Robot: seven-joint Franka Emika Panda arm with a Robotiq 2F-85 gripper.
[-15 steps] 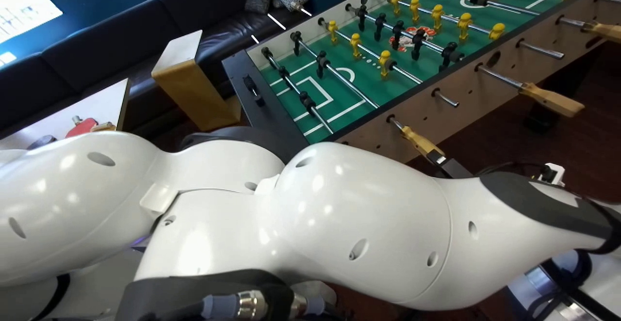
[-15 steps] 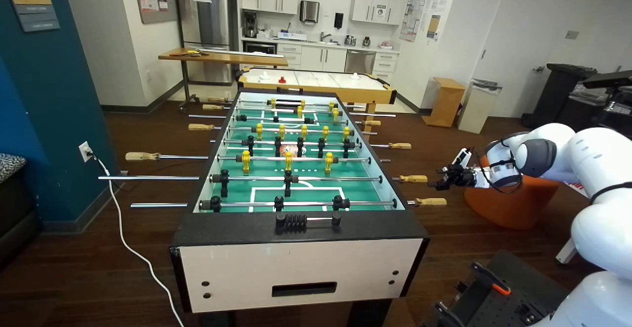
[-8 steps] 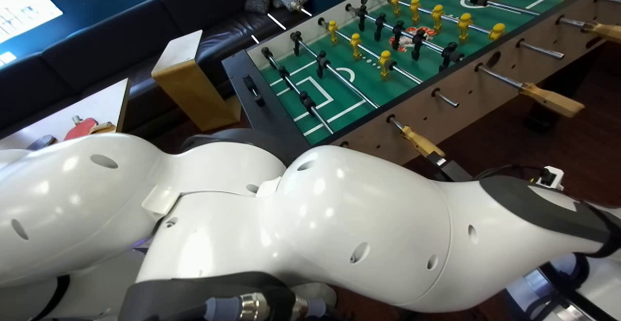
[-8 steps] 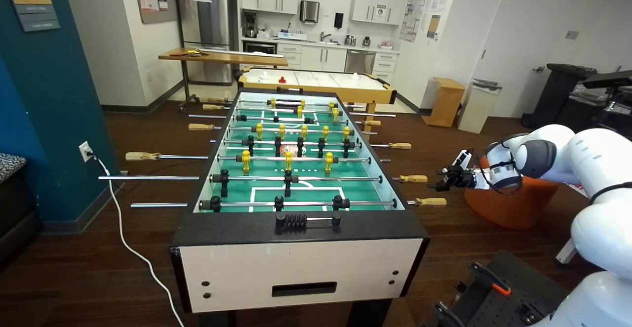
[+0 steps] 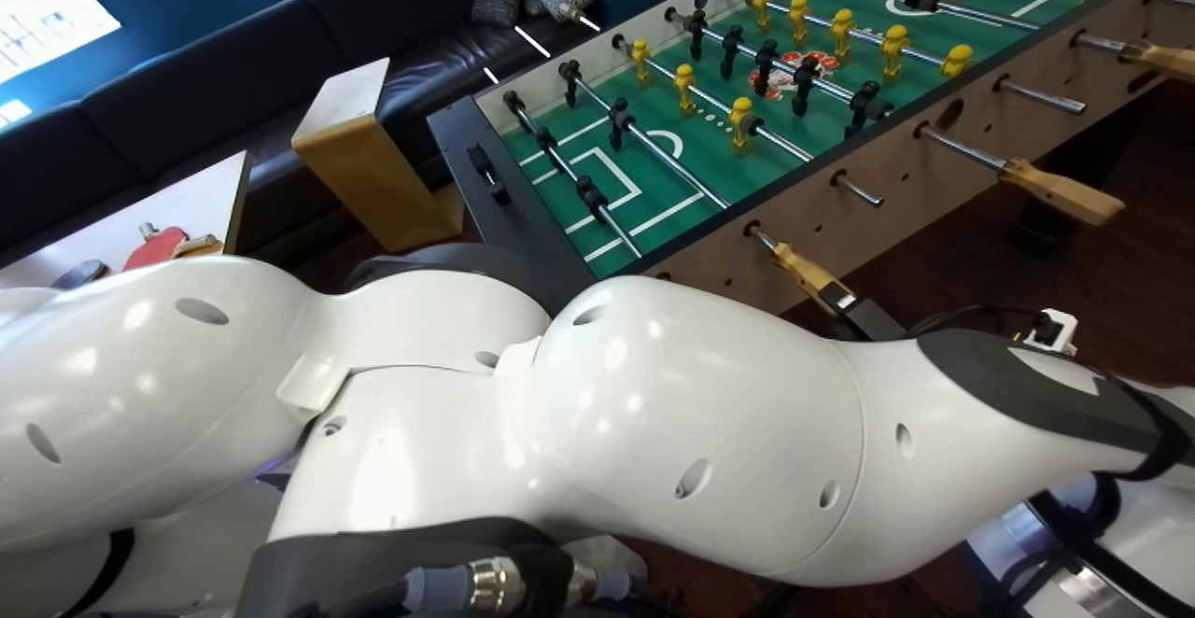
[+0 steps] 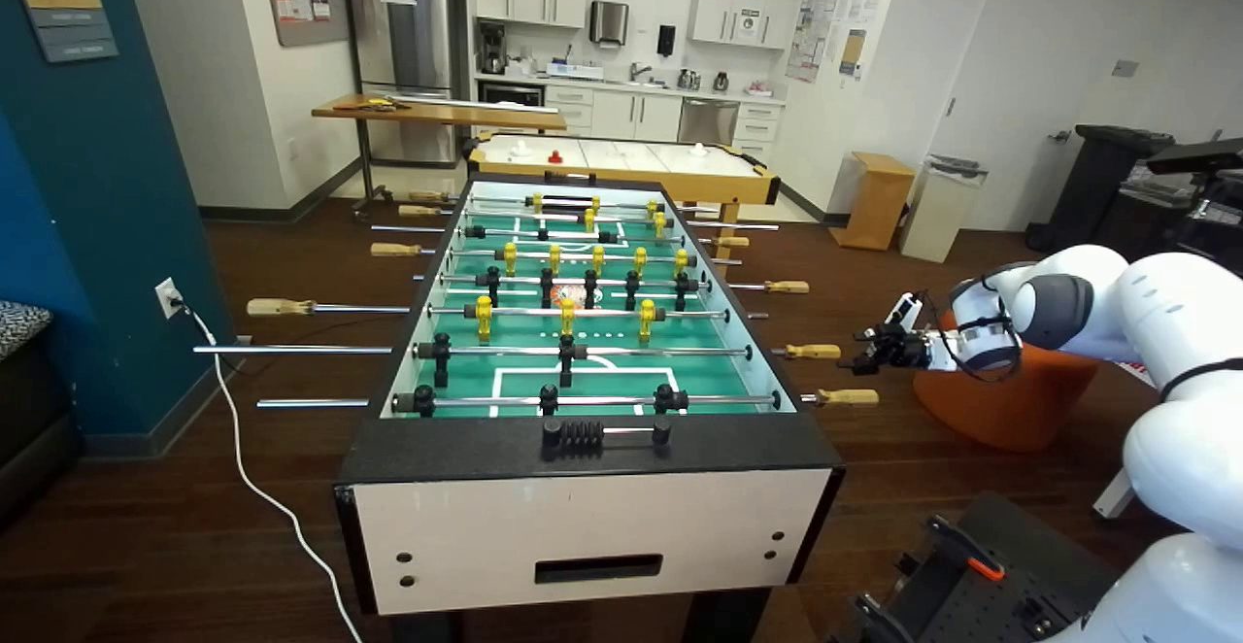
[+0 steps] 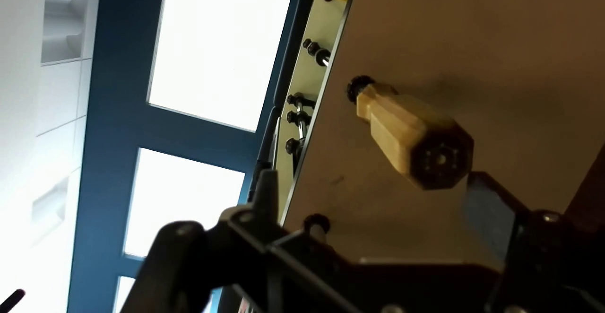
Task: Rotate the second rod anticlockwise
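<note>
Edging nearer a wooden handle than before, the claw gapes wide (empty).

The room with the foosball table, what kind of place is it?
Probably a break room, a place to rest and play, though I can't be sure. There's a foosball table, what looks like an air hockey table beyond its far end, and a fridge farther back.

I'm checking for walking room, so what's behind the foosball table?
In an exterior view, a white-topped game table. The foosball table covers part of its yellow side and any gap between them.
</note>
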